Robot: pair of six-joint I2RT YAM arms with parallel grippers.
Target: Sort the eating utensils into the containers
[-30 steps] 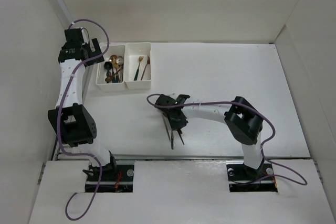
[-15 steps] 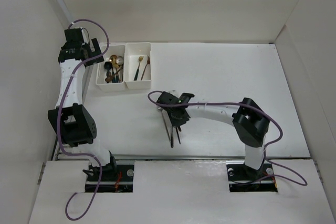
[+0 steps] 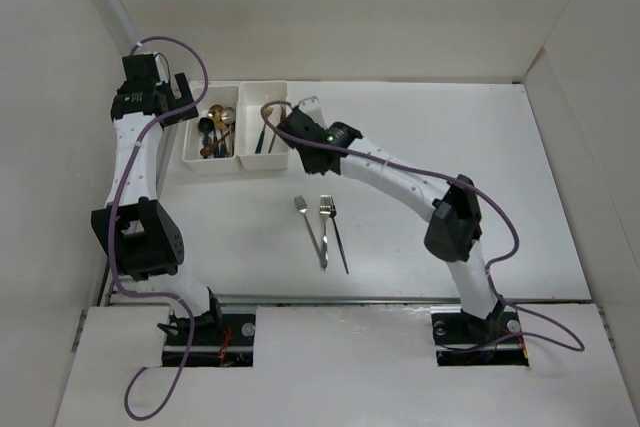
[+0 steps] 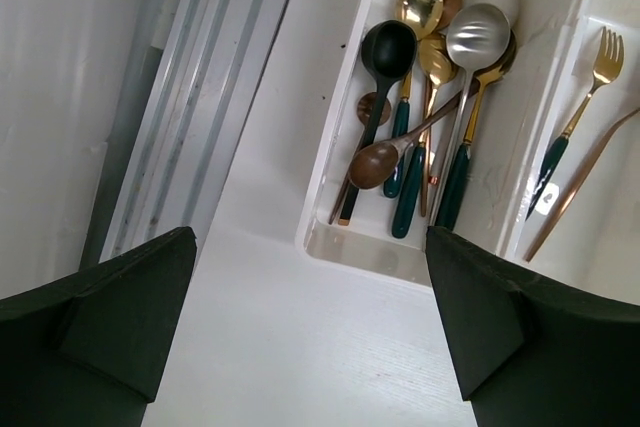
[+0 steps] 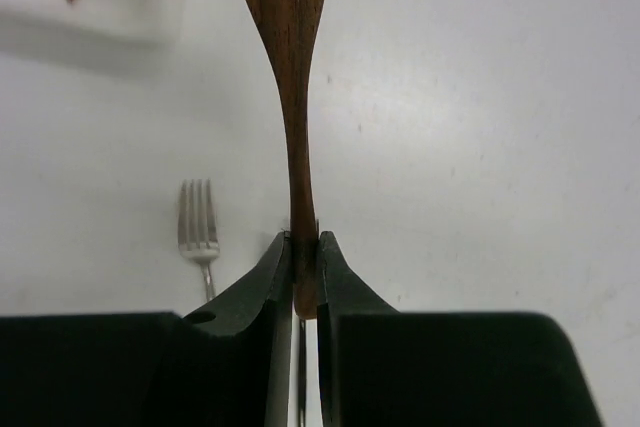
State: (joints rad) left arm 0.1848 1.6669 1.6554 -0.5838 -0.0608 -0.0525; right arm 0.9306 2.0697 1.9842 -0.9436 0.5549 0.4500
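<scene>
Two joined white bins stand at the back left. The left bin (image 3: 212, 168) holds several spoons (image 4: 400, 147). The right bin (image 3: 266, 162) holds a gold fork with a green handle (image 4: 575, 112) and a copper utensil (image 4: 585, 187). My right gripper (image 3: 284, 125) hovers at the right bin's near right corner, shut on the handle of a brown wooden utensil (image 5: 291, 97) that points ahead of it. Three forks (image 3: 311, 231) (image 3: 334, 232) lie side by side on the table; one shows in the right wrist view (image 5: 198, 223). My left gripper (image 3: 178, 99) is open and empty beside the left bin (image 4: 372, 247).
White walls close in the table on the left, back and right. A metal rail (image 4: 200, 97) runs along the left wall beside the bins. The right arm's forearm (image 3: 390, 169) stretches diagonally over the middle of the table.
My right gripper has moved from over the three forks at the table's middle up and left to the right bin, carrying the brown utensil. The forks now lie uncovered. The left arm has not moved.
</scene>
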